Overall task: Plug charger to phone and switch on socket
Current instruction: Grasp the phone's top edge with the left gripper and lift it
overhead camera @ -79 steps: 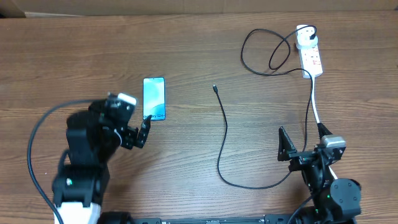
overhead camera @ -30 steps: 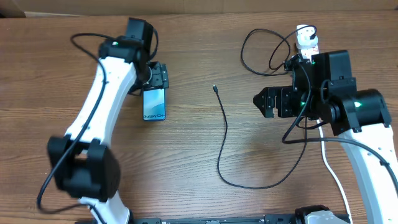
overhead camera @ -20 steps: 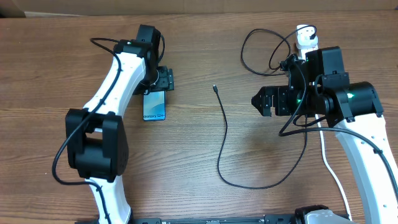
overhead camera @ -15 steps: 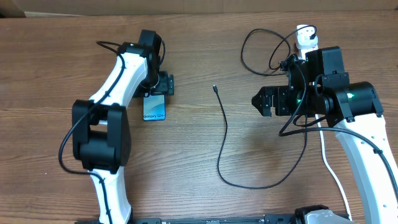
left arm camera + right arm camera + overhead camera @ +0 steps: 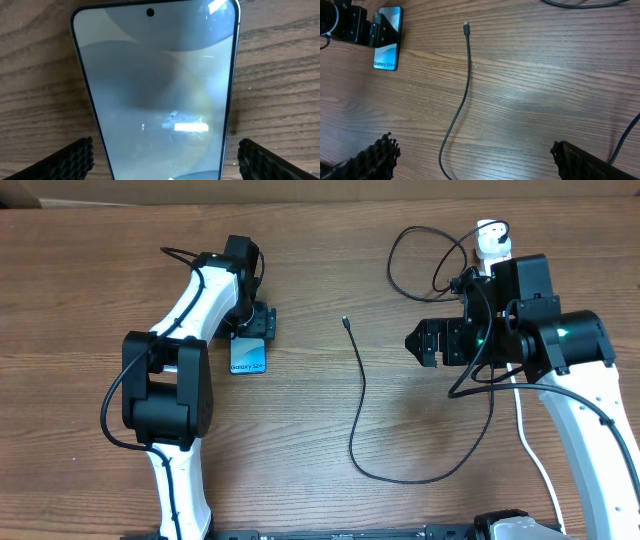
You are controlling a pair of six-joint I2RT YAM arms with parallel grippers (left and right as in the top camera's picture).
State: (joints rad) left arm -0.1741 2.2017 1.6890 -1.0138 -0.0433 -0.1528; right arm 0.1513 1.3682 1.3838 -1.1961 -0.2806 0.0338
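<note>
my left fingers (image 5: 75,157) stand open either side of the phone (image 5: 155,85), flat on the tabletop (image 5: 282,60), clear of its edges. my right fingers (image 5: 375,160) gape wide, the charger (image 5: 468,55) tip well ahead.

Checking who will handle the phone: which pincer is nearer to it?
Left. The left pincer hangs open over the phone's far end; the right pincer is open and far off, beyond the charger's connector tip.
</note>
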